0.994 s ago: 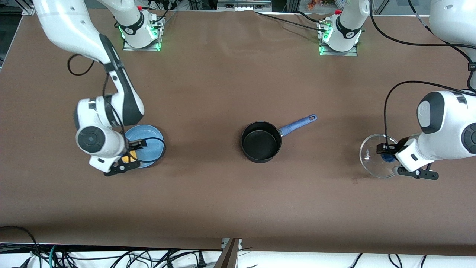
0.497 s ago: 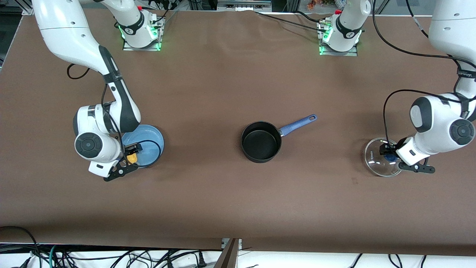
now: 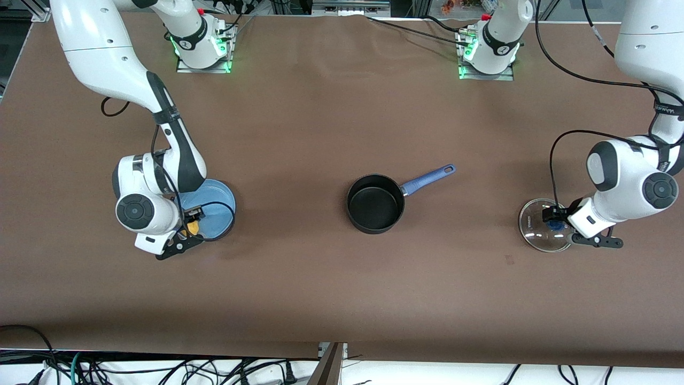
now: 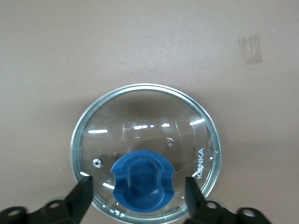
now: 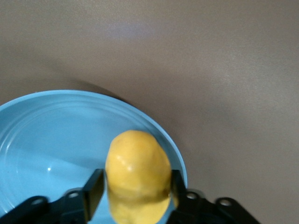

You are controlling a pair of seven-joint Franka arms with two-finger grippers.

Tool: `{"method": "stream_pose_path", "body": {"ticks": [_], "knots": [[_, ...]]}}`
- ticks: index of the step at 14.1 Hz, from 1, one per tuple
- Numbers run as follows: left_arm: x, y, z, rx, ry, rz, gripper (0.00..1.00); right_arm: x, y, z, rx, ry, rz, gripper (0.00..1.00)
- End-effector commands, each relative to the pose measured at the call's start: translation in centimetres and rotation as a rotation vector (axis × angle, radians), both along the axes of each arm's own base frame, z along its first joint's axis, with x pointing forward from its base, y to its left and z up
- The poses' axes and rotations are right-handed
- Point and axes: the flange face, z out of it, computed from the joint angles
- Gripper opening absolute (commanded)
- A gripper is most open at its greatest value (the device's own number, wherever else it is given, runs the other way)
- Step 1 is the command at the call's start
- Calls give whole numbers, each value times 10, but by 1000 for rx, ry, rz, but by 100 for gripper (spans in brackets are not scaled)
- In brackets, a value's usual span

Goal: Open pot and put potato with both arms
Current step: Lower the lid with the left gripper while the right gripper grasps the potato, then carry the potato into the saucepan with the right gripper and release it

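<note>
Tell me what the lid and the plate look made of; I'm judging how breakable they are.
The lid: clear glass, probably, since the table shows through it, with a shiny metal rim and a matte blue, plastic-looking knob. The plate: glossy light blue with ringed grooves, plastic or glazed ceramic; I cannot tell which.

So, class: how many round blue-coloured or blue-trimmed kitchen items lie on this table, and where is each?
3. The blue plate lies at the right arm's end, the potato on it. The pot stands mid-table. Its glass lid lies at the left arm's end. None seem hidden.
</note>
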Motion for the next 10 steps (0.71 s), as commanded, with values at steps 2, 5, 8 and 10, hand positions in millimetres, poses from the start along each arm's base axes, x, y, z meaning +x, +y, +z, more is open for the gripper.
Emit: {"method": "stream_pose_path", "body": {"ticks": [2,5,8,10], "knots": [[17,-14,90,-17,24,45,100,1,4,8,13,-16,-7,2],[8,-47,183,-3,28,65,100,8,10,33,24,-44,-70,0],[-17,-63,263,-2,-12,65,100,15,56,65,93,-42,-168,0],[-38,-74,302,5,-10,134,100,8,104,78,133,-37,-246,0]]}}
